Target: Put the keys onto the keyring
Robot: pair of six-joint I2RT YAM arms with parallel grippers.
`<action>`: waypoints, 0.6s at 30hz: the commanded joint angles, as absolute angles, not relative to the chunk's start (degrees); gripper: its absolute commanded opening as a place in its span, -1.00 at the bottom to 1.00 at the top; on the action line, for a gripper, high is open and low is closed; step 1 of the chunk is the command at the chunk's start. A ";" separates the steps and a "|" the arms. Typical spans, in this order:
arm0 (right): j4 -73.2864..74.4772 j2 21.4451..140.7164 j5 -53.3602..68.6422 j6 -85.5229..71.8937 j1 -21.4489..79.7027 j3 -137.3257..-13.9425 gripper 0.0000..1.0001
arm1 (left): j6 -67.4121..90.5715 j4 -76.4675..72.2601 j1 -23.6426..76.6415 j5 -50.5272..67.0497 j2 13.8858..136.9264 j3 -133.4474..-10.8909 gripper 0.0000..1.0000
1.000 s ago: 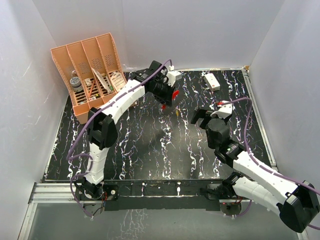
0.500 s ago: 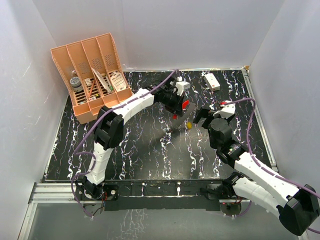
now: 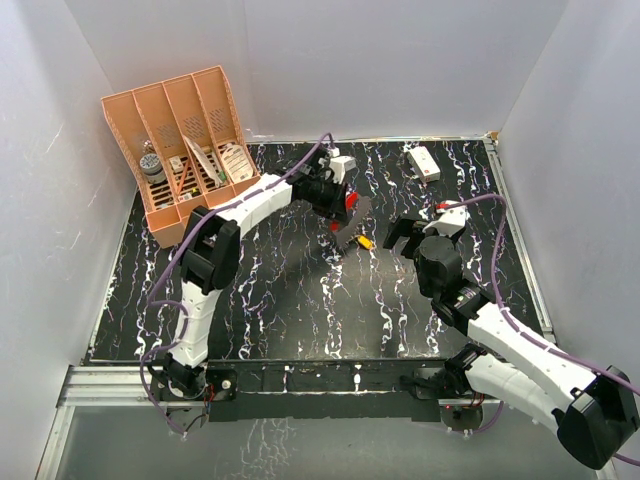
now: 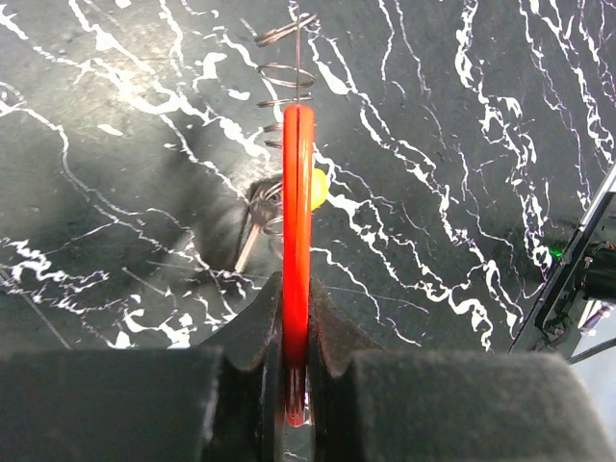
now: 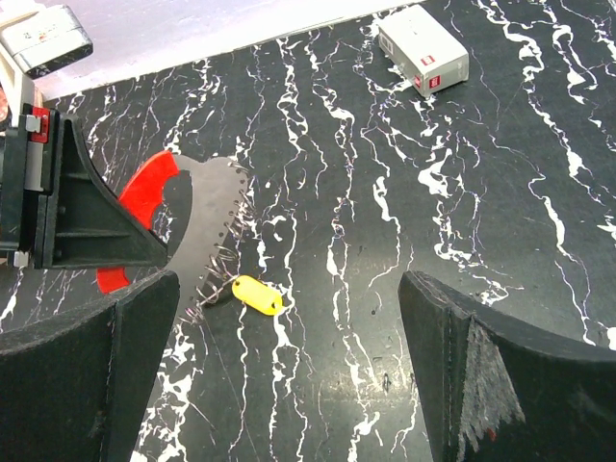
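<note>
My left gripper (image 4: pixel 296 327) pinches the thin red keyring (image 4: pixel 297 192), right gripper (image 5: pixel 279 375) gapes empty; silvery keys (image 3: pixel 362 241) hang from the keyring.

An orange organiser (image 3: pixel 185 140) fills the worktop's (image 3: pixel 300 300) far-left corner; a white box (image 3: pixel 423 162) lies near the far-right corner. The left arm (image 3: pixel 240 210) crosses the left half diagonally. Bare worktop lies open along the near edge, between it and the right arm (image 3: pixel 500 335); the keys (image 3: pixel 360 241) hang over mid-worktop.

No words or numbers clear enough to read. Just a tiny red sticker (image 5: pixel 432 83) on the white box (image 5: pixel 416 43), too blurry.
</note>
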State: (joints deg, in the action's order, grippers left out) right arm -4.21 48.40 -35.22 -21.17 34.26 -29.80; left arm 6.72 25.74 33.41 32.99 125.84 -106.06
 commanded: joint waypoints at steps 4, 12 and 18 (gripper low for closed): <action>-5.62 48.84 -34.49 -21.68 33.92 -32.34 0.96 | 7.77 23.80 29.69 35.43 126.89 -105.54 -0.95; -5.97 49.28 -33.74 -21.64 33.92 -32.25 0.96 | 6.82 23.78 26.21 37.51 128.62 -105.73 -0.92; -5.82 49.61 -33.51 -21.67 33.93 -32.34 0.96 | 6.24 23.68 24.30 37.54 128.20 -104.93 -0.92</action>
